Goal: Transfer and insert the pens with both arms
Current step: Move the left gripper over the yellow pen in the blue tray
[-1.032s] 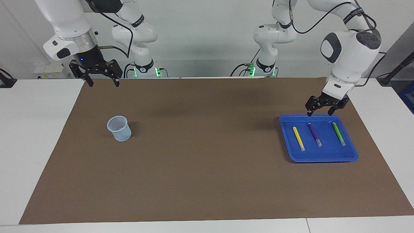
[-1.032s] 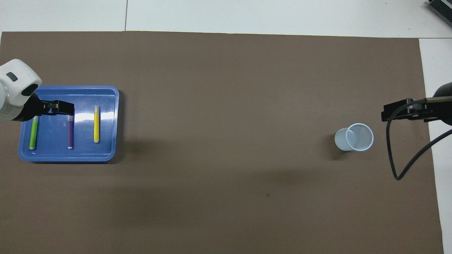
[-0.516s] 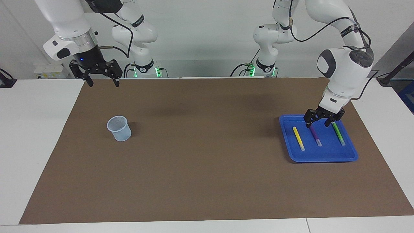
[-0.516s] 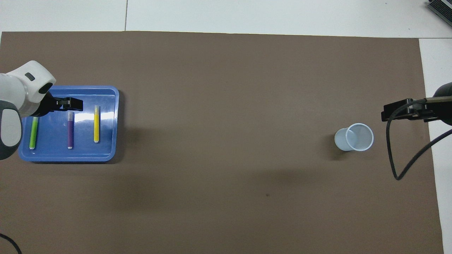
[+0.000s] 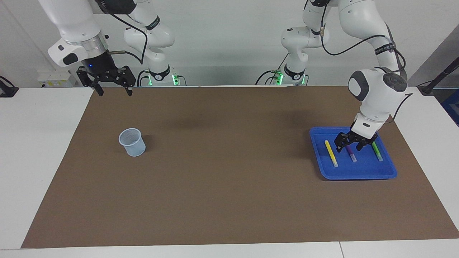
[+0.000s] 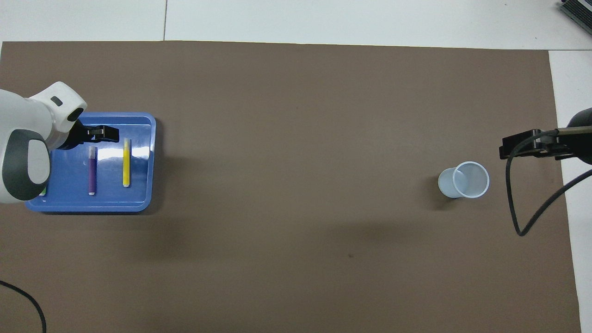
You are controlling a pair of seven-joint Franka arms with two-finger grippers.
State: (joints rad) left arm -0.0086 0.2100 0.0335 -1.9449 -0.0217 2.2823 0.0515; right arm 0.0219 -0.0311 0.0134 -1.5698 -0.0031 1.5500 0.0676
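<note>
Having dropped toward the tray (image 5: 353,173), the open left hand (image 5: 348,146) hovers over the purple pen (image 5: 350,153).

Two glossy white jointed arms, left arm (image 5: 376,96) and right arm (image 5: 77,32), carry silver wrist rings, grey joint caps, black cables and black jaws; green lights glow at both bases.

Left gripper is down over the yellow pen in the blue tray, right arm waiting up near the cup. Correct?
Not quite. In the facing view the left gripper hovers over the purple pen, not the yellow pen, which lies beside it in the blue tray. The right gripper does wait raised near the cup.
</note>
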